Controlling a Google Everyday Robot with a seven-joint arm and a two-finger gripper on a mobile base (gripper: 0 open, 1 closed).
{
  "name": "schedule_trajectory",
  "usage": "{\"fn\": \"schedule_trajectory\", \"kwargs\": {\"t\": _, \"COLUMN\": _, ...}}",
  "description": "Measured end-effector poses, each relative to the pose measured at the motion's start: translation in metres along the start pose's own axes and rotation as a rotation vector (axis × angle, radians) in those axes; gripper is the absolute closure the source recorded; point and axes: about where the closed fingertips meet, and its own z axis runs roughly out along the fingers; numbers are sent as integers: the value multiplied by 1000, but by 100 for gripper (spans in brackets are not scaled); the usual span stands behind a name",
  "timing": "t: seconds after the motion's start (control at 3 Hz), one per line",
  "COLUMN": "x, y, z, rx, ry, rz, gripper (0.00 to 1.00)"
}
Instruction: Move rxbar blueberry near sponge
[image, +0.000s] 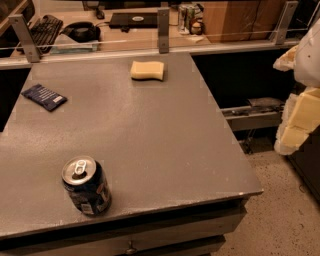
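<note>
The rxbar blueberry (44, 96) is a flat dark navy wrapper with white lettering, lying at the far left of the grey table (160, 145). The sponge (147, 70) is a pale yellow block near the table's far edge, well to the right of the bar. My gripper (299, 117), with cream-coloured fingers, hangs at the right edge of the view, off the table's right side and far from both things. It holds nothing that I can see.
A blue soda can (86, 186) stands upright near the table's front left. A glass rail with metal posts (163, 30) runs along the far edge; a desk with a keyboard (45, 27) lies behind. The floor (280, 220) drops off at right.
</note>
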Motion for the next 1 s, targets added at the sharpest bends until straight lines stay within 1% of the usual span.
{"fn": "schedule_trajectory", "kwargs": {"t": 0.33, "x": -6, "y": -1, "z": 2, "rx": -3, "ry": -16, "rz": -5, "gripper": 0}}
{"fn": "schedule_trajectory", "kwargs": {"t": 0.67, "x": -41, "y": -8, "z": 14, "rx": -25, "ry": -109, "rz": -33, "gripper": 0}}
{"fn": "schedule_trajectory", "kwargs": {"t": 1.0, "x": -115, "y": -19, "z": 32, "rx": -60, "ry": -229, "rz": -85, "gripper": 0}}
